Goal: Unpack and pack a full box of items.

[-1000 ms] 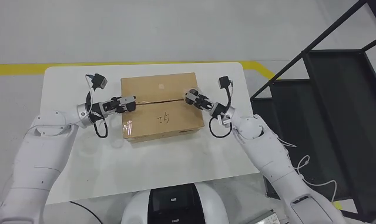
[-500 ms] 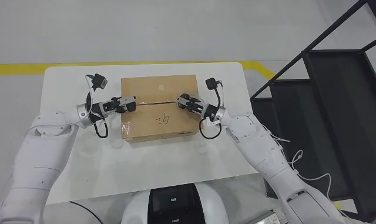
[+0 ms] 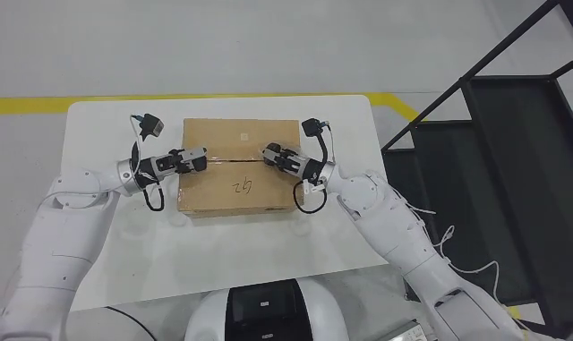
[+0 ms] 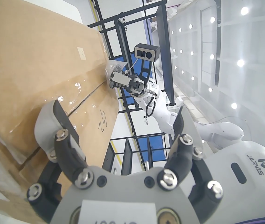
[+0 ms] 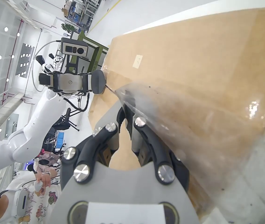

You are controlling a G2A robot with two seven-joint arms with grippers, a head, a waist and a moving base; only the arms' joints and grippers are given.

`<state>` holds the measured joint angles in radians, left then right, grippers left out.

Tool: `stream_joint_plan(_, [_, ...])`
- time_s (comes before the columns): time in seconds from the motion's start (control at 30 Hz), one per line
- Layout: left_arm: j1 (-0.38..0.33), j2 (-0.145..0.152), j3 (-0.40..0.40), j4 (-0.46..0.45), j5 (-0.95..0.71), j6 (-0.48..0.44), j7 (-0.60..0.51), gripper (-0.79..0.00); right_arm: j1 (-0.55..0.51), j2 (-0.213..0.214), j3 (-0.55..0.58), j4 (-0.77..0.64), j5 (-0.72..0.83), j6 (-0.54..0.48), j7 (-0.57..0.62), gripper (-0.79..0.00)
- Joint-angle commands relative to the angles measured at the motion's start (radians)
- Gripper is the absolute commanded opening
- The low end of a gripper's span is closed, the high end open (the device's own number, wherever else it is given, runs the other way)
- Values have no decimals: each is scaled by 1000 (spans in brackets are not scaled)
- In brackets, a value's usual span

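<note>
A brown cardboard box [image 3: 237, 178] lies closed on the white table [image 3: 116, 260], with clear tape along its top seam. My right gripper [image 3: 269, 155] is over the seam near the box's middle, shut on a peeled strip of clear tape [image 5: 169, 120] that lifts off the box [image 5: 193, 54]. The right gripper [image 5: 126, 108] shows the strip pinched between its fingers. My left gripper [image 3: 199, 157] is open at the seam's left end, with one finger [image 4: 60, 117] lying on the box top [image 4: 29, 54]. The right gripper [image 4: 112, 80] shows farther along the seam.
A black metal stair frame [image 3: 483, 153] stands just off the table's right side. A yellow floor line [image 3: 54, 102] runs behind the table. Bare table surface lies in front of the box and to its left.
My right gripper has moved left along the seam from the box's right edge towards the middle, pulling the tape with it. The box shifted slightly left. The left arm kept still.
</note>
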<state>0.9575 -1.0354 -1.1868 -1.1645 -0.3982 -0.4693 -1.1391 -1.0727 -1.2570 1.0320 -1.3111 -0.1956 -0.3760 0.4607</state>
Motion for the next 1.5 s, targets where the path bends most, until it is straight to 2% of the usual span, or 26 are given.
stream_joint_plan(0.0, [1, 0, -1, 2, -3, -2, -2, 0, 5, -2, -3, -1, 2, 15, 1, 0])
stream_joint_plan(0.23, [4, 3, -23, 7, -41, -18, 0, 0, 13, -6, -16, -9, -12, 33, 18, 0])
stream_joint_plan(0.5, [35, 19, -116, -11, -126, -55, 6, 0, 7, -6, -21, -57, -22, 35, 49, 0])
stream_joint_plan(0.7, [53, 29, -167, 24, -86, -67, 86, 0, 18, -8, -21, -77, -33, 33, 49, 0])
stream_joint_plan(0.97, [26, 20, -120, 110, 70, -61, 199, 0, 19, -7, -5, -119, -24, 34, 61, 0])
stream_joint_plan(1.47, [-28, -9, 9, 108, 120, -40, 141, 0, 26, -4, 6, -121, -20, 56, 108, 0])
